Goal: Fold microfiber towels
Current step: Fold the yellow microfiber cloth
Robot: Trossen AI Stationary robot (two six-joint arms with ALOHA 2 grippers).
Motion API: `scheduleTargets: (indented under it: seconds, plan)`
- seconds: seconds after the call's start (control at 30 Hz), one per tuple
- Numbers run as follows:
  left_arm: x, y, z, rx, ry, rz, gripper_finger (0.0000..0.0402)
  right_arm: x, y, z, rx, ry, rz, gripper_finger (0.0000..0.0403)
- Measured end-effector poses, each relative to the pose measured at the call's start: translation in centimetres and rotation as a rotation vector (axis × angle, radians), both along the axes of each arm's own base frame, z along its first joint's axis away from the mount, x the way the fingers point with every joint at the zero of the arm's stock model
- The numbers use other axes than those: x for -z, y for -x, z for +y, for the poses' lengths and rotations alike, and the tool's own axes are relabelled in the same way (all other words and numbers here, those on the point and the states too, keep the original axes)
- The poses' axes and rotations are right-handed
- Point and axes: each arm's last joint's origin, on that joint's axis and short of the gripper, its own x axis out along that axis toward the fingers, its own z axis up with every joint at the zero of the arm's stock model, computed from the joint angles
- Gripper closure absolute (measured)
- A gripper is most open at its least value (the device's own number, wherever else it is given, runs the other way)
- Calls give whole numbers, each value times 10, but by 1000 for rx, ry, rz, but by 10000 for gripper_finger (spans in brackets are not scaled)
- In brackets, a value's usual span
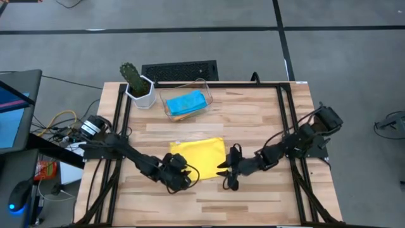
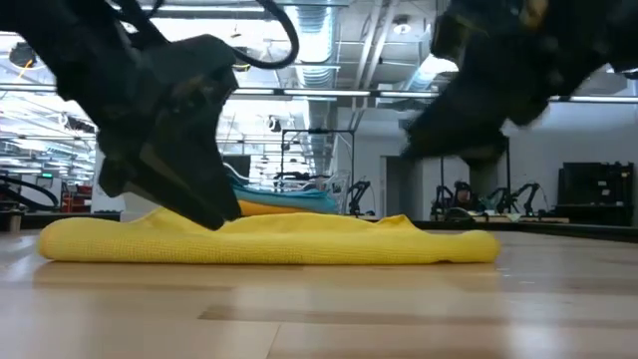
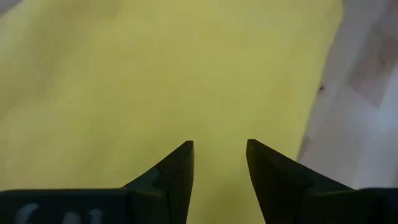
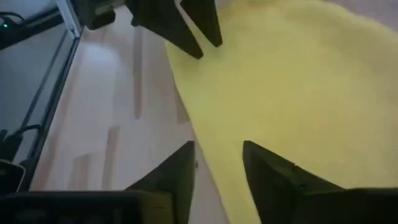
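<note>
A yellow towel lies as a folded rectangle flat on the wooden table, seen edge-on in the low view. My left gripper is open at the towel's near left corner, slanting down over the cloth, with nothing between its fingers. My right gripper is open at the towel's near right corner, over the cloth's edge and above it, also with nothing between its fingers. A light blue towel lies over an orange one in a clear bin. My left gripper's lower fingertip stands right at the towel's top face, coming slanting down from the left. I cannot tell whether it touches the cloth.
The clear bin stands at the table's far middle. A cactus in a white pot is at the far left corner. Black rails run along the table's left, right and far edges. Bare wood lies near and right of the towel.
</note>
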Motion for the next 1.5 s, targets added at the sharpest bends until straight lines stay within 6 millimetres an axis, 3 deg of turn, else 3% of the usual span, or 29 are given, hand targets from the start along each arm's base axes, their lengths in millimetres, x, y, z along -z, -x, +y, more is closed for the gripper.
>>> scheduleTargets:
  seconds: [0.33, 0.47, 0.63, 0.83, 0.9, 1.1, 1.27, 1.5]
  plan:
    - [2, 10, -8, -3, -24, 28, 260, 61, -5, 11, 65, -31, 103, 382]
    - [4, 15, -10, -7, -27, 70, 260, 69, -5, 15, 94, -62, 110, 387]
    - [-1, 24, -11, 4, -23, 112, 260, 64, -4, 18, 73, -69, 85, 376]
    - [-41, 28, -20, -29, -17, -101, 260, 36, -5, 19, 13, -66, -2, 390]
    - [-44, 34, -27, -55, -50, -157, 260, 33, -5, 18, 15, -61, -14, 387]
    - [-2, 47, -41, -101, -61, -96, 262, 31, -5, 18, 43, -98, -13, 373]
    - [31, 50, -46, -147, -60, -49, 294, 32, -2, 20, 64, -117, 4, 386]
    - [44, 50, -63, -85, -26, -89, 354, 41, -1, 17, 139, -120, 59, 383]
